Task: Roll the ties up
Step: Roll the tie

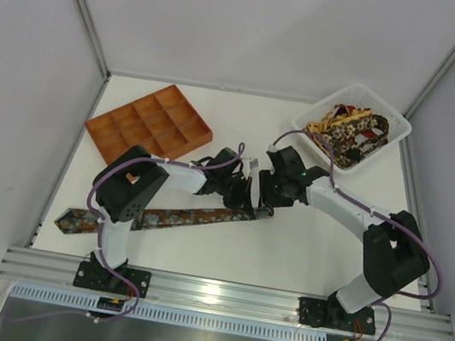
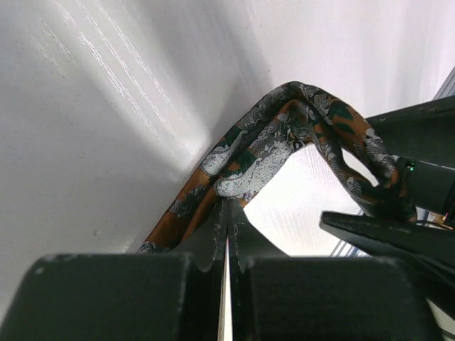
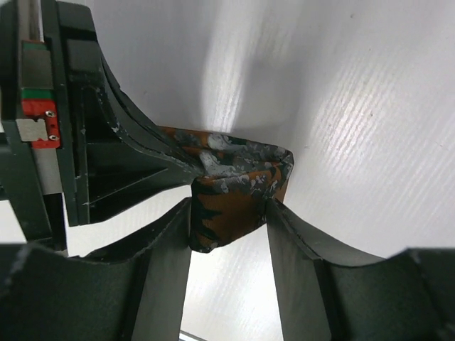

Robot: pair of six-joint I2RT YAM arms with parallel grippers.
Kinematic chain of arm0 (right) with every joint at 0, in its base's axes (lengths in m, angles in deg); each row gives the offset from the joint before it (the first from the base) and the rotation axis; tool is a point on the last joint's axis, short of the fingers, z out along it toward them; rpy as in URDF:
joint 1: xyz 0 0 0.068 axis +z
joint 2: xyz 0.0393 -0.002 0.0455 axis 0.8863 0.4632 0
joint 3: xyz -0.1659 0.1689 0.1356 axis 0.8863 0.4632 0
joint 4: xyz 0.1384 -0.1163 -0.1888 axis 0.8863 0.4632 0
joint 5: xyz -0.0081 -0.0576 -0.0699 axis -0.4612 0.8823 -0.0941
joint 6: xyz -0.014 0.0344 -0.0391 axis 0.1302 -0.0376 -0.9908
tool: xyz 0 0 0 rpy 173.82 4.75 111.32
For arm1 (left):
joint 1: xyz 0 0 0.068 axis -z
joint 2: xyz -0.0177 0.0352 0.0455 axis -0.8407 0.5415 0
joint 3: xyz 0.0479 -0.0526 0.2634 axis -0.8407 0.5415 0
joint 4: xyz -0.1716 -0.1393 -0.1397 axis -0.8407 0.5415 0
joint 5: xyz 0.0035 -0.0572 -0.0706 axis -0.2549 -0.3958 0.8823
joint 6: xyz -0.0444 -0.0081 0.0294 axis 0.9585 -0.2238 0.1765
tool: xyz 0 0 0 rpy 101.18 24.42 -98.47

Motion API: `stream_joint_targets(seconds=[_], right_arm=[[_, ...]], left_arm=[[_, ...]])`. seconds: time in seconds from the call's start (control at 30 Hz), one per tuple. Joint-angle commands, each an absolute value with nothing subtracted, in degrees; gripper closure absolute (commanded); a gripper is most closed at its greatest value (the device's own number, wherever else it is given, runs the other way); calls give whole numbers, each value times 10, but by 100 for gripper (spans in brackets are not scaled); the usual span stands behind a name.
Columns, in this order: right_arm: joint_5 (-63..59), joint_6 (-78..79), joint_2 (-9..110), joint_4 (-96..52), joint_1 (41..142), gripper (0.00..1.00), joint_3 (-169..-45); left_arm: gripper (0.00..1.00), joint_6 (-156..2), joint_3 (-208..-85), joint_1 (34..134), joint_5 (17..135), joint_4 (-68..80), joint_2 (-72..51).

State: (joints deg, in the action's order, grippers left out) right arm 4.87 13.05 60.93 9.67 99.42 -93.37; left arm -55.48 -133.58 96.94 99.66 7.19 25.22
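One tie (image 1: 177, 216), patterned rust-orange, black and grey, lies in a long strip across the table from the near left toward the middle. Its right end is lifted and folded between both grippers. In the left wrist view the tie (image 2: 313, 106) arches up in a loop from my left gripper (image 2: 229, 206), whose jaws are shut and pinch the fabric at their tips. In the right wrist view a folded wad of the tie (image 3: 242, 170) sits between the fingers of my right gripper (image 3: 229, 209), touching both pads. From above, the left gripper (image 1: 245, 197) and right gripper (image 1: 268, 201) nearly touch.
A white basket (image 1: 396, 119) at the back right holds more ties (image 1: 350, 134) in a heap. An orange compartment tray (image 1: 150, 124) stands at the back left. White walls close the table on three sides.
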Motion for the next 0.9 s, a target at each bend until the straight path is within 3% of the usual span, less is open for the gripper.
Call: stream_joint_targets(seconds=[0.0,0.17,0.77,0.87], right_arm=[[-39,131,580,66,968,49,-921],[-123,125,568,46,950,39,-893],[-242,156,595,-29,890,38,-843],[-284,166,622,-35,874,42,-842]], left_arm=[[100,-568,-1345,968,980,92,260],[100,-570,-1347,968,981,94,261],[100,-571,-1357,968,979,102,260],[100,-571,-1358,968,978,102,259]])
